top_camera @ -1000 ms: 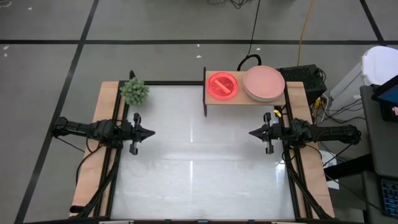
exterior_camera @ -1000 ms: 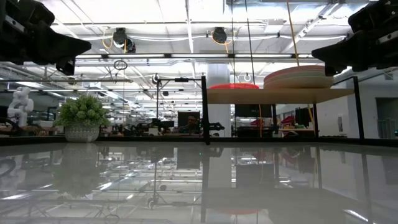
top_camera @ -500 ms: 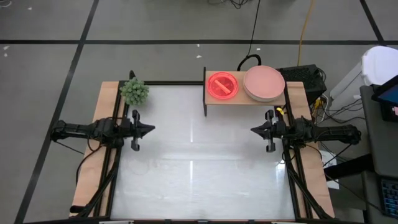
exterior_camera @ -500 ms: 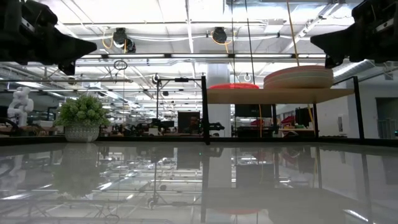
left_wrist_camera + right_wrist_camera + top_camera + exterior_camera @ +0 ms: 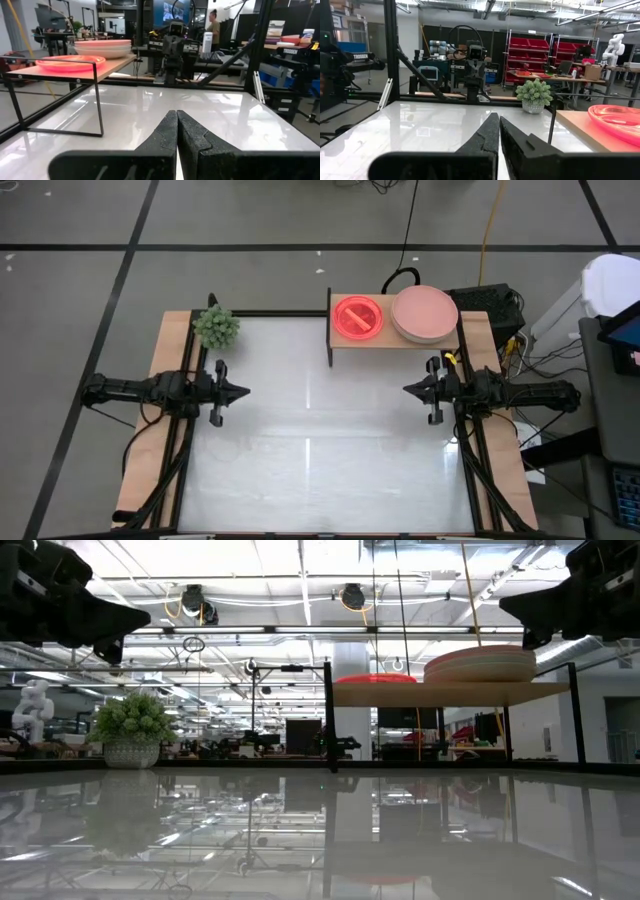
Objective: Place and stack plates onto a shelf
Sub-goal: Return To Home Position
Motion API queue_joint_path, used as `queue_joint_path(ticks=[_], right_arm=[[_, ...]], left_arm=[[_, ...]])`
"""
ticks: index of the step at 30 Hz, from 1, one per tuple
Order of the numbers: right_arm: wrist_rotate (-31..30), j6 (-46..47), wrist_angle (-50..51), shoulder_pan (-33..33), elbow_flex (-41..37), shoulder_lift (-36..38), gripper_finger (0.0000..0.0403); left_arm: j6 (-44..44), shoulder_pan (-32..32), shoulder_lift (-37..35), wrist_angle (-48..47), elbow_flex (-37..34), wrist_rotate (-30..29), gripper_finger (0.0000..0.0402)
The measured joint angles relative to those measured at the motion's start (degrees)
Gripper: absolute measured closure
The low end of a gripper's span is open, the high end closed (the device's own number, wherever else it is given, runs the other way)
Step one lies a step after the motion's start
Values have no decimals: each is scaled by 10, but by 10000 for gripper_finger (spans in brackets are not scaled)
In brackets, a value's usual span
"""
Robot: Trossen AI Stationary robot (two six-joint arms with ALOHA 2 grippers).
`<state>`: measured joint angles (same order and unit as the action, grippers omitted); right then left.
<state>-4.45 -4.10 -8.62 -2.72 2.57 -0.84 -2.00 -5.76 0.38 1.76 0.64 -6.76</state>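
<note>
The shelf (image 5: 395, 338) stands at the table's far edge, toward its right. On it lie two stacks of plates: neon pink-orange ones (image 5: 357, 317) on its left half and larger salmon and beige ones (image 5: 425, 313) on its right half. The low view shows both stacks (image 5: 375, 679) (image 5: 479, 665) resting flat on the wood top. My left gripper (image 5: 245, 391) hovers shut over the table's left side, pointing right, and appears in its own wrist view (image 5: 177, 119). My right gripper (image 5: 406, 390) hovers shut over the right side, pointing left, and shows in its wrist view (image 5: 495, 121).
A small spiky green plant (image 5: 216, 327) in a pot sits at the table's far left corner. The white tabletop (image 5: 320, 440) lies bare between the two arms. Cables and equipment lie beyond the table's far and right edges. A person (image 5: 213, 25) stands far off in the room.
My right gripper has risen slightly; otherwise both arms hold still.
</note>
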Motion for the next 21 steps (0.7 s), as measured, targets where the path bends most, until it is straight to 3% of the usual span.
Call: queue_joint_path(ticks=[21], right_arm=[[0, 0, -1, 0, 0, 0, 403]], left_arm=[[8, 0, 0, 16, -1, -3, 381]])
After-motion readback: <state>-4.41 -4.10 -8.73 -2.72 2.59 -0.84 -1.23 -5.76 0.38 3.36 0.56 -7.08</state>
